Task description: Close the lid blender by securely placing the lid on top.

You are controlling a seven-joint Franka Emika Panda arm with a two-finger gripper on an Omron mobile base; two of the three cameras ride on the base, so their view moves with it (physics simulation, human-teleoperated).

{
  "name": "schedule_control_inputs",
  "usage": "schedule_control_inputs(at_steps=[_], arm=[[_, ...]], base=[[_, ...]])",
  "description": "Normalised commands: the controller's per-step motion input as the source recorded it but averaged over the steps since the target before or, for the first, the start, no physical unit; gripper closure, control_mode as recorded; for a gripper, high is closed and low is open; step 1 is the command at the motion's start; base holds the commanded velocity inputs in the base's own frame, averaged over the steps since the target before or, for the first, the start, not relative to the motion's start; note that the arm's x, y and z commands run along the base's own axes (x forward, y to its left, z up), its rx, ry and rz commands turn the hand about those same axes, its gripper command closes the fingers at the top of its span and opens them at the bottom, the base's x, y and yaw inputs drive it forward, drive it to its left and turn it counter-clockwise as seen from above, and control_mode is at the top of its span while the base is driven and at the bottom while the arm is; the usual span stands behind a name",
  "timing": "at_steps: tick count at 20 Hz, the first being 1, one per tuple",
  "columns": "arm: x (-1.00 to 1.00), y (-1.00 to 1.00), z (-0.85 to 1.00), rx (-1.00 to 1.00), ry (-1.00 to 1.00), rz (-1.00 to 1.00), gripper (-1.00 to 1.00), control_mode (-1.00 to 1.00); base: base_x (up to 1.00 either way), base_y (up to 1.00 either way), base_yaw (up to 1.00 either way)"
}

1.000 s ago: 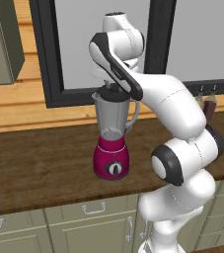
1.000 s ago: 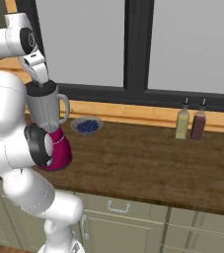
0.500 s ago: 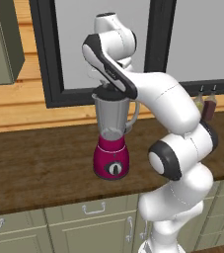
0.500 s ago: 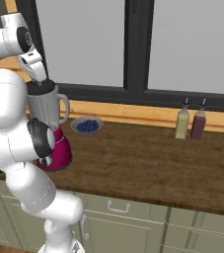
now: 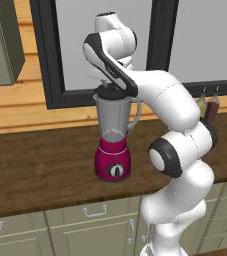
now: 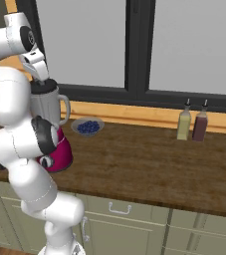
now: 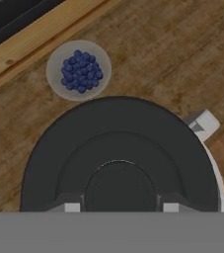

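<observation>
The lid (image 7: 118, 158), a dark round disc with a raised centre, sits at the mouth of the blender (image 5: 114, 137) jar, directly under the robot's gripper (image 7: 118, 207). From the hand camera the lid covers nearly the whole jar, with only a sliver of the clear rim and the jar's handle peeking out at one side. The two finger tips (image 7: 69, 206) stand on either side of the raised centre knob, close against it; whether they are actually pinching it cannot be told. In the left base view the lid (image 5: 111, 93) appears as a dark cap on the jar's top edge, with the arm's dark wrist bent low over it.

The blender stands on a brown wooden counter (image 6: 149, 164), its magenta base (image 5: 113, 161) with the round dial facing the cabinets. Just beyond the blender, towards the window, a small pale bowl of blueberries (image 6: 87, 126) rests on the counter, apart from the blender. Two small bottles (image 6: 192, 123), one yellowish and one dark red, stand side by side well away from the blender along the wooden sill. The arm's own white elbow partly hides the blender in the right base view.
</observation>
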Motion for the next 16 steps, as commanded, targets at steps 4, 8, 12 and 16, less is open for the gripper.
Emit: schedule_control_inputs(at_steps=[4, 8, 12, 16], arm=[[0.00, 0.00, 0.00, 0.00, 0.00, 0.00, 1.00, -1.00], [0.00, 0.00, 0.00, 0.00, -0.04, 0.00, 1.00, -1.00], [0.00, 0.00, 0.00, 0.00, -0.03, 0.00, 1.00, -1.00], [-0.08, 0.00, 0.00, 0.00, 0.00, 0.00, 1.00, -1.00]], base=[[0.00, 0.00, 0.00], [0.00, 0.00, 0.00], [0.00, 0.00, 0.00], [0.00, 0.00, 0.00]])
